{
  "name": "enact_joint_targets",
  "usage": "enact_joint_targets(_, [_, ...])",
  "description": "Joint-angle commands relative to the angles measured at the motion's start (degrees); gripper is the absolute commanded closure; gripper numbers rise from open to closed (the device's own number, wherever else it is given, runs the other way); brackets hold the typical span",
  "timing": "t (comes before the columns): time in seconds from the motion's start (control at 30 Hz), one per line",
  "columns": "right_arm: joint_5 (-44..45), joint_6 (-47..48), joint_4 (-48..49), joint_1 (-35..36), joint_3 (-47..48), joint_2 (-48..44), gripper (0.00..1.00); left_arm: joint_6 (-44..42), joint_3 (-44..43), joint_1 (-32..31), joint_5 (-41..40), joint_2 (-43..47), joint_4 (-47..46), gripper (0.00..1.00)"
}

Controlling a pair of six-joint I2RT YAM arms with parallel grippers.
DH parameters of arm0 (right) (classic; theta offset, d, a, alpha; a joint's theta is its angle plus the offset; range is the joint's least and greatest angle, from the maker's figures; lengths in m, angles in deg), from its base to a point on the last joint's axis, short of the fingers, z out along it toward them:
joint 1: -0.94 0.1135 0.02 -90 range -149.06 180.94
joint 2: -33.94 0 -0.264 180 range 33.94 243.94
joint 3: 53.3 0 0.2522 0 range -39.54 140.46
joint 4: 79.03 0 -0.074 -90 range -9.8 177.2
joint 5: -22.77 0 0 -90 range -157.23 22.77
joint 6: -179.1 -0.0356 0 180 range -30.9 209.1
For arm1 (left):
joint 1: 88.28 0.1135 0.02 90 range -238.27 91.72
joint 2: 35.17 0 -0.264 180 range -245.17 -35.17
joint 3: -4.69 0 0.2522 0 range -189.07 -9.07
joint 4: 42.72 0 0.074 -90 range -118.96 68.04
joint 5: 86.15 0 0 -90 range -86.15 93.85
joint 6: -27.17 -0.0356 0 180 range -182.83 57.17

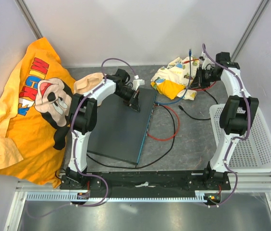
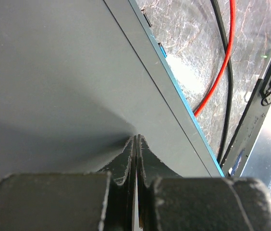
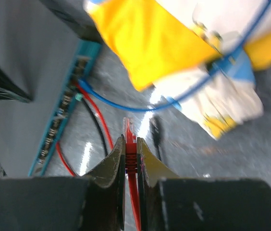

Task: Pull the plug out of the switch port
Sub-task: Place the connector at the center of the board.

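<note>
— Pale walls (image 1: 126,29), grey table (image 1: 193,139), big orange shirt (image 1: 25,110) heaped on the left. Where's the switch (image 1: 118,127)?
— Flat mid-table. Left gripper (image 2: 135,138) pressed together, tips on its lid. Right gripper (image 3: 130,141) pinches the red plug (image 3: 128,127), apart from the sockets.

The flat dark grey metal switch (image 1: 121,127) lay in the middle of the table (image 1: 193,142). The big orange cloth shirt (image 1: 25,110) lay at the left edge. The white plastic mesh basket (image 1: 255,149) lay at the right edge. The crumpled yellow-white cloth (image 1: 174,82) lay by the far edge.
</note>
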Motion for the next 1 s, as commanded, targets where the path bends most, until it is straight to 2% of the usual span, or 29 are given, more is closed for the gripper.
enact_joint_targets(0.0, [5.2, 2.2, -1.5, -0.2, -1.3, 0.2, 1.0, -3.5, 2.7, -1.1, -3.4, 1.3, -2.4, 0.96])
enact_joint_targets(0.13, [7.9, 2.1, -0.8, -0.2, -1.1, 2.6, 1.0, -4.2, 3.8, -1.0, -3.6, 2.4, -2.6, 0.96])
enact_joint_targets(0.2, [5.6, 3.8, -1.3, 0.6, 0.6, 2.8, 1.0, -4.5, 4.2, -0.9, -3.7, 2.7, -2.5, 0.96])
enact_joint_targets(0.33, [6.0, 6.3, -1.4, 3.9, 17.2, 3.3, 1.0, -2.8, 3.6, 0.0, -2.6, 2.5, -2.5, 0.96])
enact_joint_targets(0.47, [7.9, 5.6, -0.4, 5.6, 28.0, 3.4, 1.0, -2.2, 2.1, 0.3, -1.9, 1.8, -2.5, 0.96])
enact_joint_targets(0.63, [17.3, 4.2, 4.1, 5.5, 18.7, -0.6, 1.0, -1.6, 1.1, 0.3, -2.2, 1.2, -2.7, 0.96])
enact_joint_targets(0.97, [16.2, -1.6, 4.4, 1.5, -0.6, -1.5, 1.0, -2.5, 5.0, 0.3, -3.0, 3.3, -2.8, 0.96])
